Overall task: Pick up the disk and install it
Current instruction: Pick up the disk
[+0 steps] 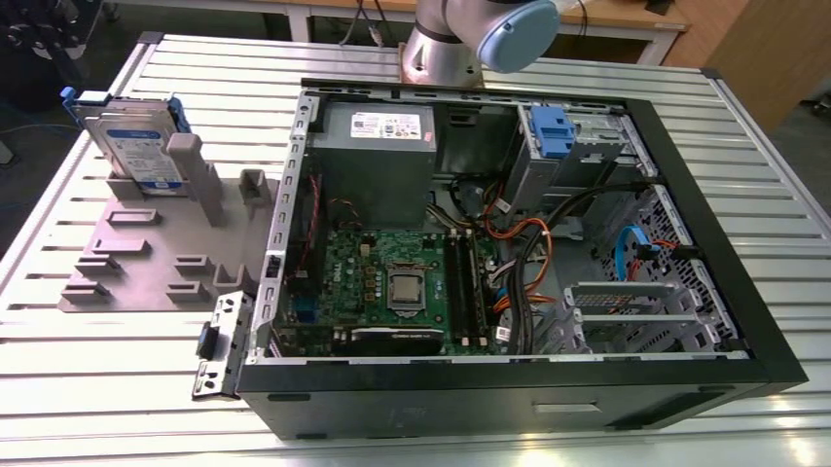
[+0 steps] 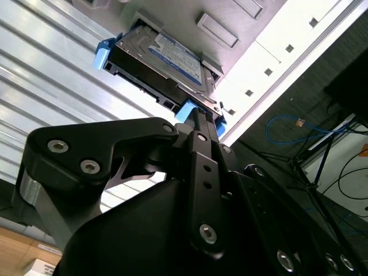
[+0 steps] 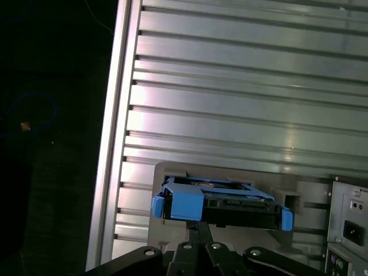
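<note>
Gripper (image 3: 197,229) is pointed at the disk (image 3: 218,206), clear of it; fingers are drawn together, empty. Disk is stood upright in a grey holder (image 1: 143,261).

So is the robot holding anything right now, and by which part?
Nothing, it seems: the hard drive stands upright in its grey holder, untouched in the exterior view.

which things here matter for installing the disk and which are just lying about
Job in hand:
- the disk, upright in the grey holder
- the open computer case

Lying about:
- the blue cable on the floor
- the wooden desk in the background
</note>
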Robot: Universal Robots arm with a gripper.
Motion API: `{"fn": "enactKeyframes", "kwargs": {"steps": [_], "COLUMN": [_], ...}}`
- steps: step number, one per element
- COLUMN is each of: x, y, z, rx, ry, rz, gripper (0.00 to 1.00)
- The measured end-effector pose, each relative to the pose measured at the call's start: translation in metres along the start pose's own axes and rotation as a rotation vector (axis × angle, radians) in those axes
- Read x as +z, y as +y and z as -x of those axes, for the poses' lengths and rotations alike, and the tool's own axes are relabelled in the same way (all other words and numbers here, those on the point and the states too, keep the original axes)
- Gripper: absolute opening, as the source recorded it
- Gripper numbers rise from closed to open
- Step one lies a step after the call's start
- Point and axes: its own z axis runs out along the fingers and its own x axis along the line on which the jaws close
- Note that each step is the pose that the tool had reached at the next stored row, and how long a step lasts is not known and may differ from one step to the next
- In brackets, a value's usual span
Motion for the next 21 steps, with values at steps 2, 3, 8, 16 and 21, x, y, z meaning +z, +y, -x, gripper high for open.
{"fn": "enactKeyframes", "kwargs": {"steps": [2,3,8,16,21], "x": [0.0000,0.0000,0.0000,0.0000,0.0000], "y": [0.0000,0.0000,0.0000,0.0000,0.0000], "z": [0.0000,0.0000,0.0000,0.0000,0.0000], "rx": [0.000,0.000,-0.017,-0.082,-0.123], "ry": [0.0000,0.0000,0.0008,0.0035,0.0053], "rz": [0.0000,0.0000,0.0001,0.0006,0.0010], "gripper": [0.11,0.11,0.11,0.11,0.11]}}
